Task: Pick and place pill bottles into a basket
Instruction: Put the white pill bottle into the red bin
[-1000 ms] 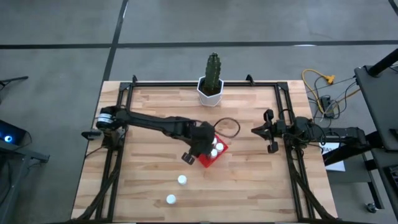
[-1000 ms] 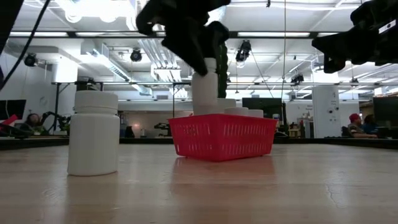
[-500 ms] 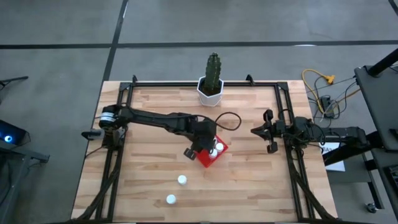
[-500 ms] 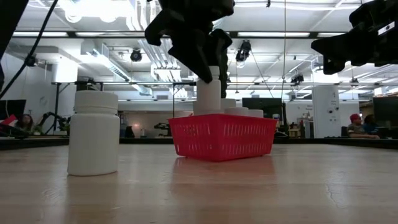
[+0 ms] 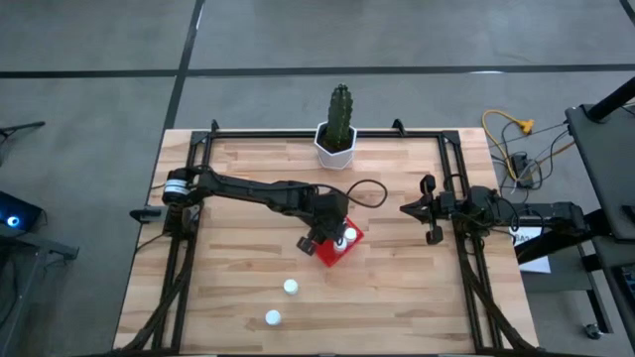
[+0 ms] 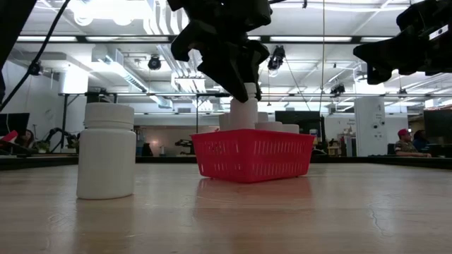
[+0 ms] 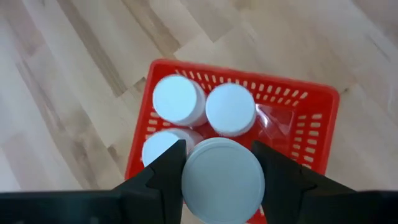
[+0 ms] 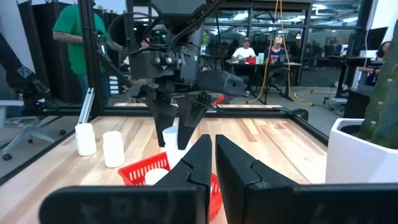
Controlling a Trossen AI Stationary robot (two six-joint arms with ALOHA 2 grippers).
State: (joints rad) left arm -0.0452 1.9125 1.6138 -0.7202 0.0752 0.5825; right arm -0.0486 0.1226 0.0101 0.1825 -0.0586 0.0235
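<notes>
Three white pill bottles (image 7: 179, 99) in red basket (image 7: 311, 118), one in left gripper, two outside.

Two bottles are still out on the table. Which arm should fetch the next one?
Left, probably. The left gripper is over the red basket, shut on a pill bottle, near the two loose bottles. The right gripper waits at the table's right edge, farther away.

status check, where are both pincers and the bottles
Left pincer shut on a pill bottle, over the basket. Right pincer shut, idle at table's right edge. Three bottles in, two on table. Nothing blocking.
</notes>
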